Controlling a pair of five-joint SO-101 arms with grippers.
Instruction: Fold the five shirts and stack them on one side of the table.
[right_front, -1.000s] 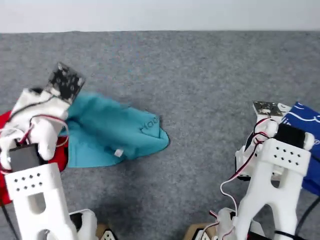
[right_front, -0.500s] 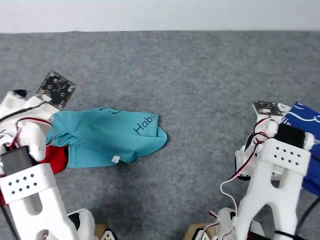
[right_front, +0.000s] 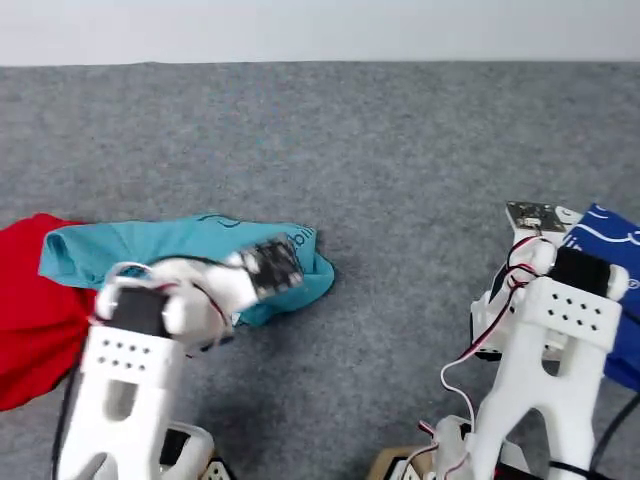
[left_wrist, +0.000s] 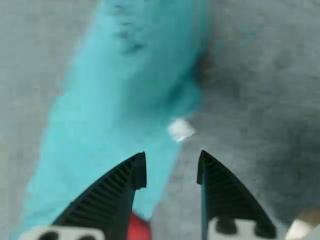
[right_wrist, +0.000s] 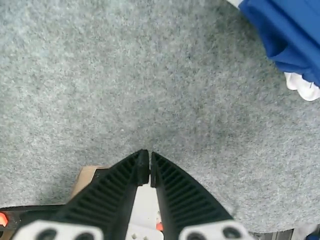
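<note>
A teal shirt (right_front: 130, 245) lies crumpled and stretched sideways at the table's left, its left end resting on a red shirt (right_front: 30, 310). My left arm (right_front: 160, 305) hangs over the teal shirt's near edge. In the left wrist view my left gripper (left_wrist: 170, 167) is open above the teal shirt (left_wrist: 115, 100), close to its white tag (left_wrist: 180, 130), holding nothing. A blue shirt (right_front: 612, 250) lies at the right edge beside my right arm (right_front: 545, 300). My right gripper (right_wrist: 150, 160) is shut over bare grey felt, with the blue shirt (right_wrist: 285, 35) off to one side.
Grey felt covers the table (right_front: 400, 150), with open room across the middle and back. A bit of white cloth (right_wrist: 302, 85) peeks from under the blue shirt. The arm bases stand at the front edge.
My left arm has swung from the far left to the right, over the teal shirt's near edge. The teal shirt now stretches farther left and the red shirt is uncovered. The right arm is still.
</note>
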